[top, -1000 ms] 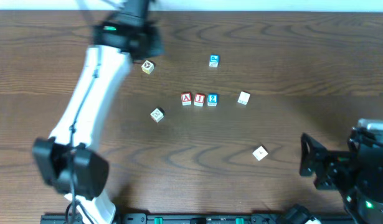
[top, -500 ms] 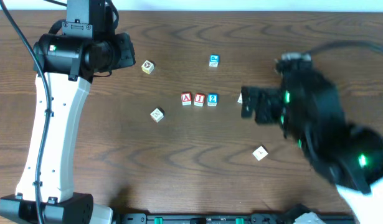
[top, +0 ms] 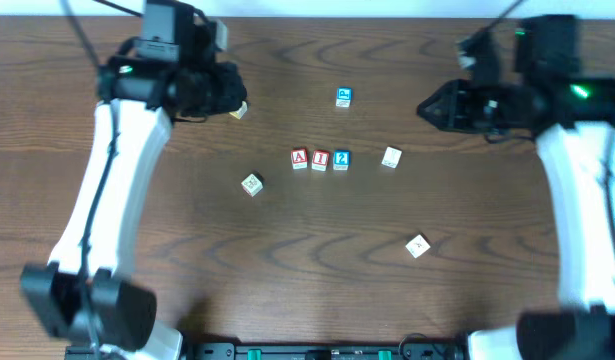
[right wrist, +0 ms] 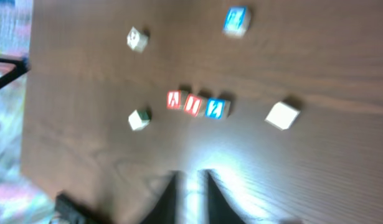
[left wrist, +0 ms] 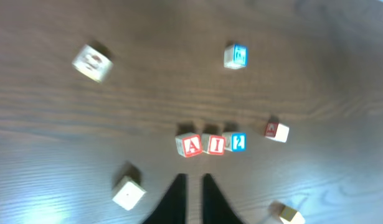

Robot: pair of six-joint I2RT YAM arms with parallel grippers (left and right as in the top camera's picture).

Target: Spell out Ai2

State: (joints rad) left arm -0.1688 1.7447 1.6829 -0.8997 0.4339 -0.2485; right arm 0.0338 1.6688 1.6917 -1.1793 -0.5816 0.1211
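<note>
Overhead, I have the three letter cubes in a tight row near the middle of the table (top: 187, 270): the red "A" cube (top: 300, 159) on the left, the red "I" cube (top: 320, 160) in the middle and the blue "2" cube (top: 341, 160) on the right. They sit side by side and have small gaps between them, and they read A-I-2 across.

On the left wrist camera, the left end effector (left wrist: 194, 179) hangs above the table with its two dark fingers parted only by a narrow slit. There is nothing between them, and the row lies just beyond the tips. From above, that arm reaches in at the upper left, and its head partly covers a pale cube (top: 237, 110).

The right wrist view is blurred. Even so, the right end effector (right wrist: 190, 174) shows the same narrow gap between its fingers, with bare wood in it and no cube held. In the overhead view it sits at the upper right, pointing inward and well apart from the row.

The loose pieces are spread around. A second blue cube (top: 344, 97) lies above the row. A white cube (top: 391, 158) is just to the right of the "2" without touching it. Another white cube (top: 417, 246) sits lower right, and a pale marked cube (top: 251, 184) lower left.
</note>
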